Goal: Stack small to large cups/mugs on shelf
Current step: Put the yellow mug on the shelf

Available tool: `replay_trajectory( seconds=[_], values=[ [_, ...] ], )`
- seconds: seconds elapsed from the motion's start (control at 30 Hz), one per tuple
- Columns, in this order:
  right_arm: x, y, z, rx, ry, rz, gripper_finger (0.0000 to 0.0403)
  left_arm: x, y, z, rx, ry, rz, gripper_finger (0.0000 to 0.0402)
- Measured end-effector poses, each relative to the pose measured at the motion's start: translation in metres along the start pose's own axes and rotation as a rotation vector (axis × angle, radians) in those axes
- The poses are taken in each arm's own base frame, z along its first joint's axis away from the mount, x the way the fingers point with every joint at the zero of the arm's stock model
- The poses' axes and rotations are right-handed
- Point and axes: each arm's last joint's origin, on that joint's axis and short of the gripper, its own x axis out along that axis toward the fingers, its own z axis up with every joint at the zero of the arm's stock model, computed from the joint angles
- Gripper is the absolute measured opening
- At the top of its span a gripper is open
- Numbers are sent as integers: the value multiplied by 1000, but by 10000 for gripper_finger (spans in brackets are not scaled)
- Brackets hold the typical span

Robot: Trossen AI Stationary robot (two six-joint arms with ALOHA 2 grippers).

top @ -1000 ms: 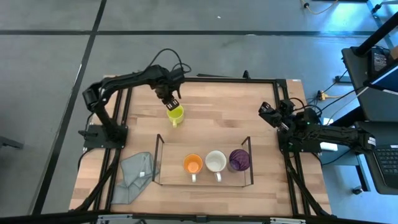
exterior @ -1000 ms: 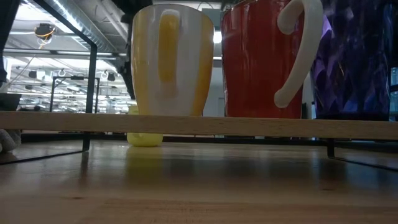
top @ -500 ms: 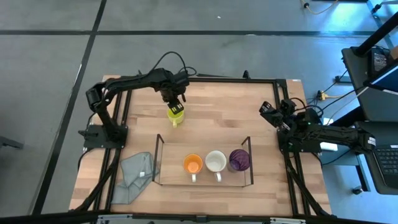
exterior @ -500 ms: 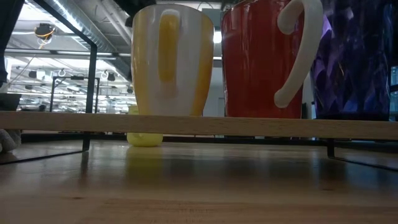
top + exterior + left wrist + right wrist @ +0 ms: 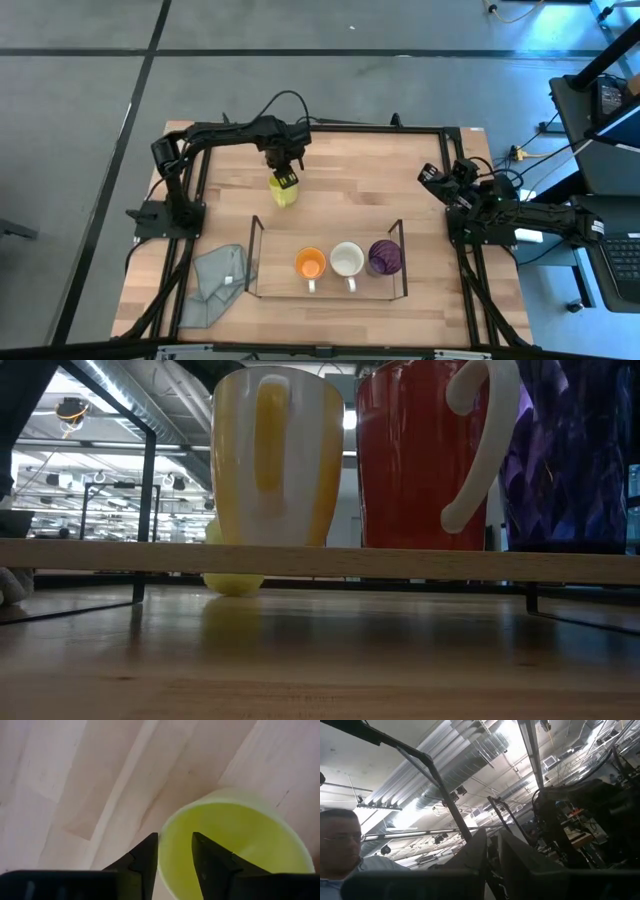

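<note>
A yellow mug [image 5: 282,192] stands on the table's far left part, beyond the shelf; its base also shows in the low view [image 5: 232,582]. My left gripper [image 5: 287,178] is above it, part open around its rim. The clear-walled shelf [image 5: 254,258] stands near the front and holds an orange cup [image 5: 311,264], a red mug with a white inside [image 5: 347,260] and a purple tumbler [image 5: 384,257] in a row. My right gripper [image 5: 430,178] waits at the table's right edge, shut and empty, pointing up. My left gripper straddles the yellow mug's rim [image 5: 164,837]. One finger [image 5: 210,862] is inside the mug and one [image 5: 145,857] is outside. The fingers come from above, pointing down. The mug's base is at the table, slightly tipped.
A grey cloth [image 5: 218,280] lies at the near left, beside the shelf. The shelf's left end, next to the orange cup, holds nothing. A person shows beyond the table in the right wrist view [image 5: 340,845].
My left gripper has gone toward the table's near edge and a little right, down onto the yellow mug, and now straddles its rim. The mug has tipped slightly where it stands.
</note>
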Motion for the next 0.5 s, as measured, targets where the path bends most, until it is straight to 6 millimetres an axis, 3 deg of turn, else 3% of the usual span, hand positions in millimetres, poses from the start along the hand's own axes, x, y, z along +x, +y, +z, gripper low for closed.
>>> replay_trajectory(
  seconds=[0.23,0.5],
  values=[
    [0,0,0,-2,0,0,51,-1,-1,-3,9,25,-6,90],
    [0,0,0,-3,-1,0,51,-6,-4,-4,21,0,-4,91]
  ],
)
